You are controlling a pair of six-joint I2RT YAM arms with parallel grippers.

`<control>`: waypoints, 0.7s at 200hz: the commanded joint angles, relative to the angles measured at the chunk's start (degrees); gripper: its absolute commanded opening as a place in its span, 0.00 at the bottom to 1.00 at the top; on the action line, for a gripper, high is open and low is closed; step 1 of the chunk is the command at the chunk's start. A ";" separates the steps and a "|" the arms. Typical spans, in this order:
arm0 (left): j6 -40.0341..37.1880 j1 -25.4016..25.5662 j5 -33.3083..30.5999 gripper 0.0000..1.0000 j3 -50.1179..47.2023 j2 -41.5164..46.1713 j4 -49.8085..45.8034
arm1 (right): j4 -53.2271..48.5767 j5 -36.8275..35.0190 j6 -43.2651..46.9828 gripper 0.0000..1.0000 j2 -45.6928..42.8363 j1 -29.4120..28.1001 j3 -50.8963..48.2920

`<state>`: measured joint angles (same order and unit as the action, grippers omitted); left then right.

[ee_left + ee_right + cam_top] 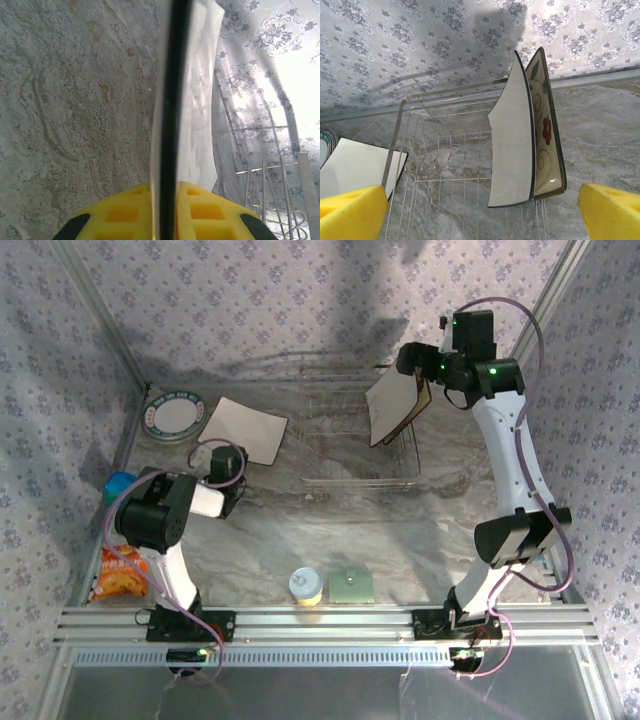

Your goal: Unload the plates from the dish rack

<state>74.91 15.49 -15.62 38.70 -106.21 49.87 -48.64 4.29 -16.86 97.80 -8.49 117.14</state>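
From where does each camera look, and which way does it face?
Top external: above and behind the bases, looking down at the table; left arm, right arm show.
Left wrist: low over the table, along a square cream plate clamped edge-on in the left gripper.
Right wrist: faces the dish rack and its two standing square plates; open right gripper frames them.
Shared: both wrist views catch the dish rack.

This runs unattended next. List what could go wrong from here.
1. The open right gripper faces a plain plate and a flowered plate leaning together in the rack; closing may catch both.
2. The left gripper pinches the edge of a square plate on the table; pulling away before release could drag it into the round plates.
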 commanded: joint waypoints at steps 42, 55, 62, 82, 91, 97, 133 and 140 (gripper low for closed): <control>1.08 0.44 -1.28 0.25 3.40 -0.22 5.78 | 0.13 1.15 1.04 0.99 -1.36 0.60 -0.20; 1.20 0.47 -1.17 0.27 3.40 -0.22 5.34 | 0.37 1.15 0.95 1.00 -1.47 0.71 -0.51; 1.13 0.49 -1.09 0.28 3.45 -0.17 5.12 | 0.45 1.24 0.95 1.00 -1.58 0.75 -0.68; 0.93 0.42 -0.65 0.32 4.13 -0.22 3.80 | 0.82 1.45 0.78 1.00 -1.87 0.85 -1.36; 0.86 0.43 -0.19 0.34 4.49 -0.39 3.34 | 1.04 1.55 0.69 1.00 -1.91 0.96 -1.60; 0.84 0.42 0.10 0.35 4.78 -0.53 2.92 | 1.06 1.59 0.69 0.99 -2.05 1.01 -1.75; 0.80 0.47 1.19 0.40 6.38 -1.23 0.80 | 1.39 1.77 0.61 1.00 -2.39 1.36 -2.39; 0.68 0.43 1.44 0.41 6.84 -1.35 0.04 | 1.49 1.86 0.65 1.00 -2.49 1.45 -2.52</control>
<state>76.16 15.55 -15.22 42.54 -107.50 48.29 -48.07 5.37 -16.86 97.62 -7.66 115.22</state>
